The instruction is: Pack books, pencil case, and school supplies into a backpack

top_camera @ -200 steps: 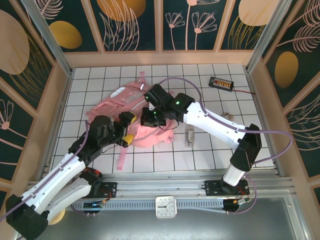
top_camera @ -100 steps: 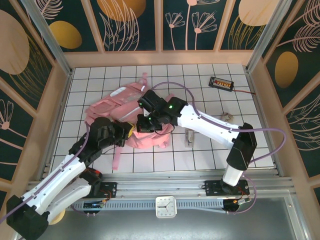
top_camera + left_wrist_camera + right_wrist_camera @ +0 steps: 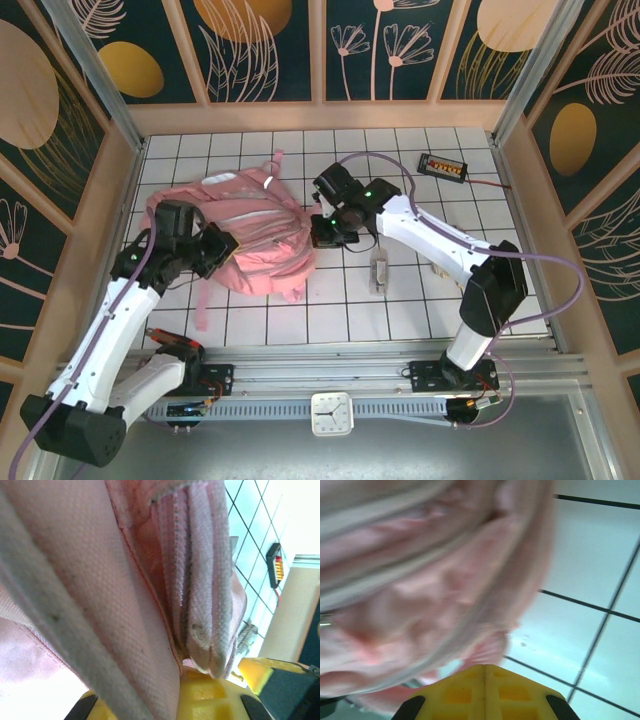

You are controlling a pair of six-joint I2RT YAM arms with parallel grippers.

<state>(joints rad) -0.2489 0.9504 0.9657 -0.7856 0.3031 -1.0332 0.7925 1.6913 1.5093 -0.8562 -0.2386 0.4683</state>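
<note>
Gripping the pink backpack (image 3: pixel 250 235), slumped left of centre on the tiled bench (image 3: pixel 400 320), my left pincer (image 3: pixel 212 248) is clamped on a strap fold, half hidden by fabric. My right pincer (image 3: pixel 325 232), pressed together, sits at its blurred right edge.

pink backpack (image 3: pixel 250 232), white table (image 3: pixel 420 300) with dark grid

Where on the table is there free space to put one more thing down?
Bare tiles lie along the near edge, between the backpack and the right arm's base, and at the far right, beside the black device. Crowded: mid-table, where the left gripper and right gripper flank the backpack.
</note>
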